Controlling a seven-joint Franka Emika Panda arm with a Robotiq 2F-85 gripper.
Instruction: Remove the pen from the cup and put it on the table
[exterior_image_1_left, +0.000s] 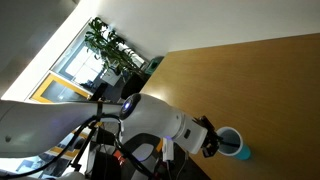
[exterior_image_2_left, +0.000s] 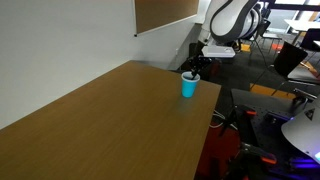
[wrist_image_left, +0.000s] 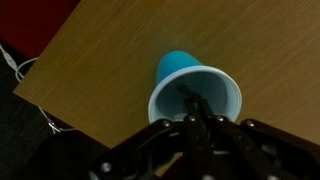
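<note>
The blue-teal cup (wrist_image_left: 190, 85) with a pale rim stands on the light-brown wooden table (wrist_image_left: 110, 60) near its edge. It also shows in both exterior views (exterior_image_1_left: 233, 146) (exterior_image_2_left: 190, 87). The thin dark pen (wrist_image_left: 190, 98) leans inside the cup, with its upper end between my fingers. My gripper (wrist_image_left: 198, 120) hangs right over the cup's mouth, its fingertips drawn together on the pen's top. In the exterior views the gripper (exterior_image_1_left: 212, 141) (exterior_image_2_left: 192, 66) is just above the cup. The pen shows as a thin dark stick there.
The cup stands close to the table's edge (wrist_image_left: 70, 118), with dark floor and a white cable (wrist_image_left: 18, 66) beyond it. Plants (exterior_image_1_left: 110, 45) and windows lie behind the arm. Desks, chairs and cables (exterior_image_2_left: 270, 120) stand beside the table.
</note>
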